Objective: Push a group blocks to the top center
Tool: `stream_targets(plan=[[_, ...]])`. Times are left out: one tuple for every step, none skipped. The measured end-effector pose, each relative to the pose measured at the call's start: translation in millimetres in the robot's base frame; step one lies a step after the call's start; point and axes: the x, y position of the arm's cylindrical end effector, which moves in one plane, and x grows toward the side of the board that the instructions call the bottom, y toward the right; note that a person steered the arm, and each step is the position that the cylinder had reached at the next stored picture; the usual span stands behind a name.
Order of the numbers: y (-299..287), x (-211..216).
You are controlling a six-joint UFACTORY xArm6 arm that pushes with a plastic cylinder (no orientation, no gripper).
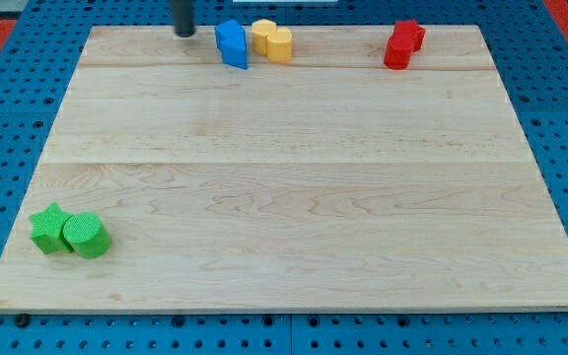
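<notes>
Camera view, single frame, inspected as follows. My tip [184, 35] stands at the upper left of centre, at the top edge of the wooden board [284, 197], well apart to the left of the blue blocks [232, 44] and touching nothing. I carry no fingers or jaws, only the rod, so nothing is grasped.

Group at top centre: two blue blocks, one right in front of the other, with two yellow blocks just to their right. The first yellow block [263, 35] and the second yellow block [280, 44] touch each other; whether either touches the blue ones I cannot tell.

Upper right of the frame: two red blocks together, a cylinder in front of a star.

Lower left of the frame: a green star block [48, 229] and a green cylinder block [89, 236], touching, near the board's corner.
</notes>
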Motion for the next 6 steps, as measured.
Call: stream_targets(plan=[[-15.7, 16.1], [13.5, 18.8], [60.4, 20.4], [84.3, 25.1], [94.6, 26.7], [60.5, 35.9]])
